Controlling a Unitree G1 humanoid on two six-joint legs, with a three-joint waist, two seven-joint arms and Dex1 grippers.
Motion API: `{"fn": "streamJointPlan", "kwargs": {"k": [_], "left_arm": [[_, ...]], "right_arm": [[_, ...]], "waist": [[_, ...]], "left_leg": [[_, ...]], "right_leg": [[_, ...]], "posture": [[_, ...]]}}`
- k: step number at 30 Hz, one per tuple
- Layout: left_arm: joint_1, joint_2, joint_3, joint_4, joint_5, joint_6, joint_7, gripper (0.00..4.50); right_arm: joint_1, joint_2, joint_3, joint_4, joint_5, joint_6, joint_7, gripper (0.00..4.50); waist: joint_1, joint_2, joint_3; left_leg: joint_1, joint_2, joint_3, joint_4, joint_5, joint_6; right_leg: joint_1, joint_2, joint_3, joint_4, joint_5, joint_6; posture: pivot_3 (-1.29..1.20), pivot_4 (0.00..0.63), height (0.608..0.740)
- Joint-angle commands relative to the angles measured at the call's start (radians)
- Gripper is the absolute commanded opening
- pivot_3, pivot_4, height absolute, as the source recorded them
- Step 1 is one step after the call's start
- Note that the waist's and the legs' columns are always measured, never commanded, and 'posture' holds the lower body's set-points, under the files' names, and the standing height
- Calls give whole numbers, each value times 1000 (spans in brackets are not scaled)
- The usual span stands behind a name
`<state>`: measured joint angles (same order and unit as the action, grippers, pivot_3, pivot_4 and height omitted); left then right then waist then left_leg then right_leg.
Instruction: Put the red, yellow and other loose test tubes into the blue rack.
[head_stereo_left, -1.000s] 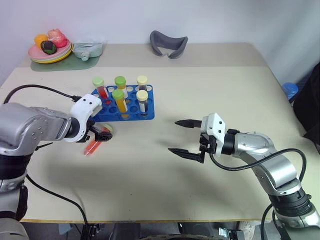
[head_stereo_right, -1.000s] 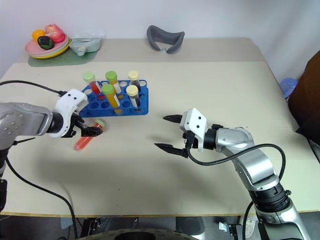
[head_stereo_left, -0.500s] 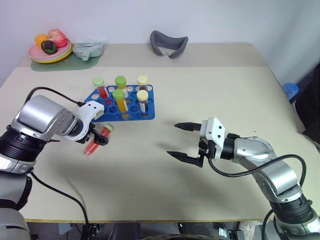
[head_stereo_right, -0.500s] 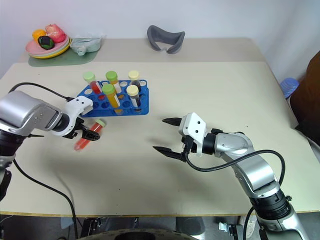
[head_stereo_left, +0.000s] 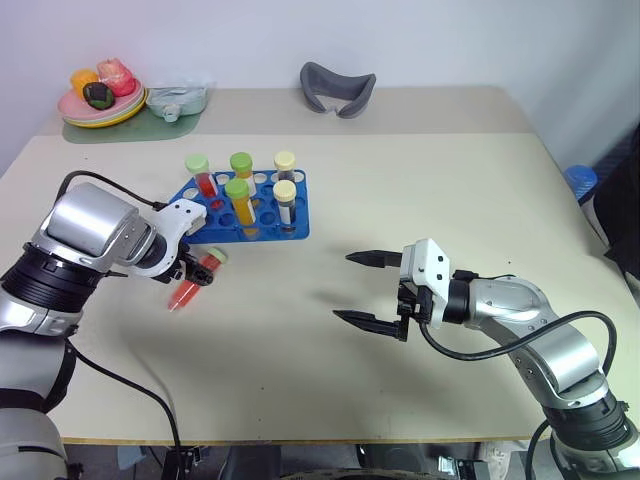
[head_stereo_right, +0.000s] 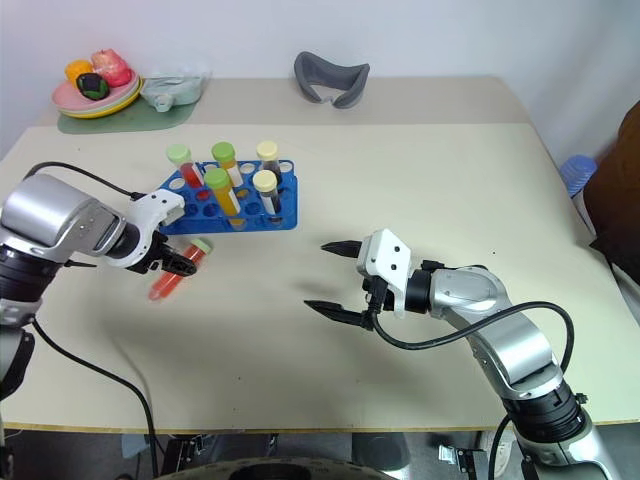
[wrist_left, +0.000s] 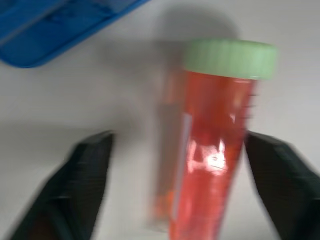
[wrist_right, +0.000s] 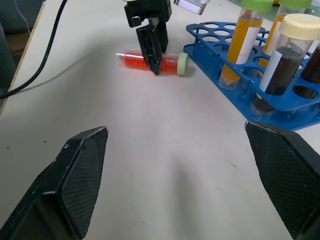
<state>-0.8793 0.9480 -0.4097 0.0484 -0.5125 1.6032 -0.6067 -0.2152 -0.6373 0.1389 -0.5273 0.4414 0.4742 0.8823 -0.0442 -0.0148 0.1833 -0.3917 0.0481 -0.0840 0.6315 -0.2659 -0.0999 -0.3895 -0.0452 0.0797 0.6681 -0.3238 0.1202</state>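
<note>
A red test tube (head_stereo_left: 186, 290) with a green cap lies flat on the table just in front of the blue rack (head_stereo_left: 262, 226). My left gripper (head_stereo_left: 197, 273) points down over it, open. Its fingers (wrist_left: 87, 185) straddle the tube (wrist_left: 220, 145): one stands close beside it and the other a gap away. The rack holds several upright tubes: red and orange ones with green caps (head_stereo_left: 237, 190) and dark ones with cream caps (head_stereo_left: 285, 192). My right gripper (head_stereo_left: 345, 287) hovers wide open over the table's middle, to the right of the rack, with nothing between its fingers.
A plate of toy food (head_stereo_left: 98, 100) and a pale green container (head_stereo_left: 176, 98) sit at the back left corner. A grey curved object (head_stereo_left: 337, 88) lies at the back centre. A black cable (head_stereo_left: 90, 180) loops from my left arm.
My left gripper's fingers have narrowed around the lying red tube, and the left arm has swung its elbow inward. The tube and my right gripper have stayed put.
</note>
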Motion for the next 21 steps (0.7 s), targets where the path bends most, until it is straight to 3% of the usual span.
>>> {"fn": "streamJointPlan", "kwargs": {"k": [1,9,13,15,21], "left_arm": [[7,12,2,-8,-17,11,-23,1773],[23,34,20,-16,-23,11,-23,1773],[35,49,44,-49,-43,11,-17,820],[44,63,68,-65,-68,11,-15,819],[245,195,254,-286,-136,-25,-76,819]], "right_arm": [[-10,-2,-12,-31,14,-13,7,4500],[-12,5,-1,-29,10,-16,13,4500],[-15,9,6,-28,9,-16,14,4500],[-14,10,8,-31,9,-15,12,4500],[17,-1,-2,-57,13,-8,5,4500]], "waist": [[1,0,0],[-1,0,0],[-1,0,0],[0,0,0],[-6,-1,1]], "left_leg": [[0,0,0,0,0,0],[0,0,0,0,0,0],[0,0,0,0,0,0],[0,0,0,0,0,0],[-1,0,0,-1,0,0]], "right_leg": [[0,0,0,0,0,0],[0,0,0,0,0,0],[0,0,0,0,0,0],[0,0,0,0,0,0],[-2,0,0,0,0,0]], "posture": [[0,150,740],[0,150,740],[0,150,740],[0,150,740],[0,150,740]]}}
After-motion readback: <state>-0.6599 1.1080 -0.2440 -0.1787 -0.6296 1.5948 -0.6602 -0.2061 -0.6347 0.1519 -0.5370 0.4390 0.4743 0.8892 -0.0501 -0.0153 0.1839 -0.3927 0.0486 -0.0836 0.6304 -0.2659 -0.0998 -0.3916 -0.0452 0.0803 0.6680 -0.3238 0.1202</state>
